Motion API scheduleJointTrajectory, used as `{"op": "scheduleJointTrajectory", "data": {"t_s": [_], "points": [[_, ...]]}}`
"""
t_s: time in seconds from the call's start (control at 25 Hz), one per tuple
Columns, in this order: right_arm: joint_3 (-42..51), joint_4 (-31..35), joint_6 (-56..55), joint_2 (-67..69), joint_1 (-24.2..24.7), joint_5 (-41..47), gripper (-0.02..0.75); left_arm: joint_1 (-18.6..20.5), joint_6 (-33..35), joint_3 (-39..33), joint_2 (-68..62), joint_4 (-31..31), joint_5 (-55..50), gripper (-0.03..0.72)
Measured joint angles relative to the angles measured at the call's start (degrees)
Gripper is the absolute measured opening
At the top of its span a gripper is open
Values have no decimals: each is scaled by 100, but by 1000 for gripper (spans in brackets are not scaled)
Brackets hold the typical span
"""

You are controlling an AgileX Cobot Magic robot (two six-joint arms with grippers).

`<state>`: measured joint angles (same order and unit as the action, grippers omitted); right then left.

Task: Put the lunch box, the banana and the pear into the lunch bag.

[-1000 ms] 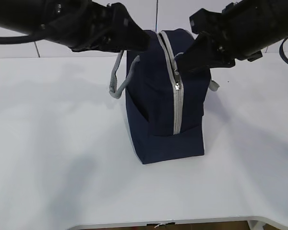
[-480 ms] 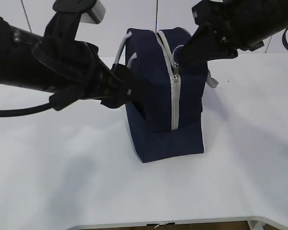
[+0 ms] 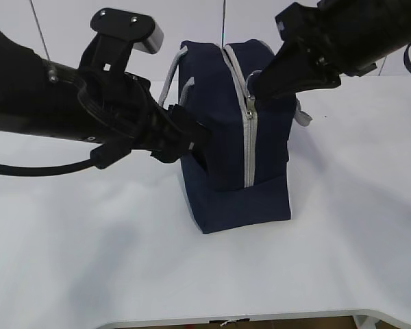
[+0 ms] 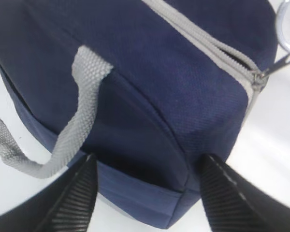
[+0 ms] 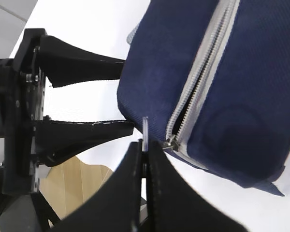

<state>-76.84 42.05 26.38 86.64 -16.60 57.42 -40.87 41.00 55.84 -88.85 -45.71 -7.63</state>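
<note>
The lunch bag (image 3: 233, 137) stands upright in the middle of the white table (image 3: 89, 260), just above centre in the exterior view, its narrow end facing forward with the grey zipper (image 3: 249, 147) running down that end. Near the top the zipper is parted a little; below the slider it is closed.

From the left of the frame the left gripper (image 3: 192, 140) reaches in against the bag's near-left corner. Its jaws are spread wide, and in the left wrist view the two ribbed fingertips (image 4: 75, 195) stand on either side of the bag's lower corner, straddling it; I cannot tell whether they touch the fabric. A grey strap handle (image 4: 70, 130) droops down the side of the bag.

From the upper right, the right gripper (image 5: 145, 145) is clenched on the metal ring pull (image 5: 145, 129) at the top of the zipper, the ring pinched edge-on between the fingertips, right at the slider.
</note>
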Motion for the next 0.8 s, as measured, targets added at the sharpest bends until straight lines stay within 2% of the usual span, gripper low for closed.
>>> {"op": "scheduleJointTrajectory", "data": {"t_s": [0.28, 0.48, 0.6, 0.68, 0.8], "points": [[0, 0, 45, 0, 0, 126, 18, 0, 118, 0, -67, 0, 27, 475], [0, 0, 56, 0, 0, 183, 18, -13, 179, 0, -81, 0, 27, 419], [0, 0, 56, 0, 0, 183, 18, -117, 181, 0, -104, 0, 57, 341], [0, 0, 56, 0, 0, 183, 18, -198, 191, 0, -134, 0, 132, 246], [0, 0, 88, 0, 0, 183, 18, -317, 242, 0, -146, 0, 222, 52]]}}
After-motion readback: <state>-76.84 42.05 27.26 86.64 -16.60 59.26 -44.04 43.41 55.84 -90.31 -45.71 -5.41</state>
